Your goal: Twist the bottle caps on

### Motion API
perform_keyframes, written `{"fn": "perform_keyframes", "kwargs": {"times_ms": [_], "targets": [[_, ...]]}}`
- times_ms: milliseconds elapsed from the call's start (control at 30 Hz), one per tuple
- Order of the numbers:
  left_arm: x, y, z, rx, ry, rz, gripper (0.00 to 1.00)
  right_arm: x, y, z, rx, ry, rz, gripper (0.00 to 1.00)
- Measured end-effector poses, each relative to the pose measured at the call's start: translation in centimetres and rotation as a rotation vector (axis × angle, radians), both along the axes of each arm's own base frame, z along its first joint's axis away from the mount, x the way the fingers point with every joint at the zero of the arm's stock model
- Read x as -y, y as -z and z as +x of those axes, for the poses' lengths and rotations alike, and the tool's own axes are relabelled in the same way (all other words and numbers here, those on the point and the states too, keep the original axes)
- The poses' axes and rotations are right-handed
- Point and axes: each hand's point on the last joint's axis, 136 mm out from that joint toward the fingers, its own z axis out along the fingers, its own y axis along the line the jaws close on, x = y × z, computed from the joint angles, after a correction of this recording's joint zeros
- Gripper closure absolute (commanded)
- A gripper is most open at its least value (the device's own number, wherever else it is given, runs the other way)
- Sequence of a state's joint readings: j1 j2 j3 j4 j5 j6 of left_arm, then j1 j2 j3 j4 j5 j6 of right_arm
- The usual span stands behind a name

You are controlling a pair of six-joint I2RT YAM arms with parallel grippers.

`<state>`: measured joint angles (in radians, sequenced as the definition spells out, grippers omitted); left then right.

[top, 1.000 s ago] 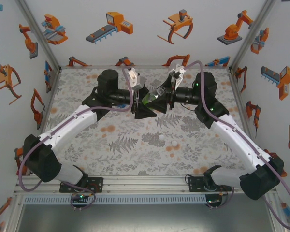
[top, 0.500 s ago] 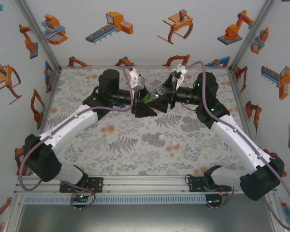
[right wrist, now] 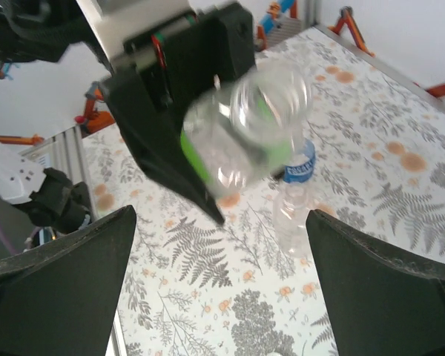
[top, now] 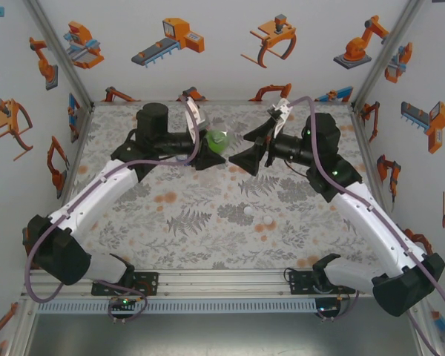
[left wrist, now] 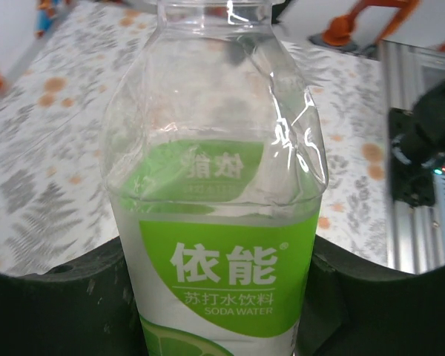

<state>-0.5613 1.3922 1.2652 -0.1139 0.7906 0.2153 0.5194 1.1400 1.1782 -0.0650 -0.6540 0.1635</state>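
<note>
The left pincer (top: 208, 142) is closed on the green-labelled bottle (top: 221, 139), holding it above the far middle of the surface (top: 170, 222); the right pincer (top: 246, 148) is wide open just right of it, apart; two white caps (top: 247, 211) lie nearer, right of centre; a blue-labelled bottle (right wrist: 300, 170) is on the surface.

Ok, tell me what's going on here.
The left end effector is shut on the green-labelled bottle, holding it above the table with its uncapped mouth toward the right end effector, which is open, empty and apart from it. Two white caps lie loose on the table.
</note>
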Motion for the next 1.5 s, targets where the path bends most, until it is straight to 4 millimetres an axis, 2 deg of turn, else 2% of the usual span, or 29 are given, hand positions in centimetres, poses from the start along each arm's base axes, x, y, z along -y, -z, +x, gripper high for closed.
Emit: {"fn": "perform_keyframes", "kwargs": {"times_ms": [133, 333, 433, 500, 633, 767, 933, 1100, 1300, 1500], "targets": [[-2.8, -0.4, 3.1, -0.014, -0.138, 0.028, 0.99, 0.6, 1.7, 0.8, -0.063, 0.065, -0.050, 0.23], [-6.0, -0.6, 5.1, -0.015, -0.242, 0.045, 0.99, 1.3, 5.2, 1.9, -0.192, 0.182, -0.141, 0.29], [-7.7, -0.9, 5.8, -0.014, -0.275, 0.029, 0.98, 1.6, 8.0, 2.4, -0.284, 0.249, -0.211, 0.32], [-9.1, -0.7, 6.5, -0.018, -0.300, 0.016, 0.98, 1.9, 10.6, 2.9, -0.373, 0.305, -0.272, 0.34], [-10.8, 0.9, 7.2, -0.042, -0.336, 0.009, 0.99, 3.3, 15.2, 3.3, -0.533, 0.413, -0.380, 0.37], [-11.3, 3.0, 7.0, -0.062, -0.357, 0.023, 1.00, 4.5, 18.1, 2.8, -0.638, 0.491, -0.447, 0.39], [-11.9, 4.5, 7.1, -0.061, -0.402, 0.040, 1.00, 5.7, 22.0, 1.6, -0.744, 0.557, -0.535, 0.43], [-12.1, 4.3, 7.4, -0.047, -0.421, 0.040, 1.00, 6.6, 25.5, 0.8, -0.836, 0.613, -0.609, 0.47], [-12.2, 4.2, 7.5, -0.042, -0.431, 0.042, 1.00, 7.7, 27.8, 0.0, -0.909, 0.663, -0.675, 0.46], [-12.3, 4.0, 7.4, -0.036, -0.437, 0.041, 1.00, 10.2, 31.2, -2.2, -0.996, 0.711, -0.755, 0.47]]}}
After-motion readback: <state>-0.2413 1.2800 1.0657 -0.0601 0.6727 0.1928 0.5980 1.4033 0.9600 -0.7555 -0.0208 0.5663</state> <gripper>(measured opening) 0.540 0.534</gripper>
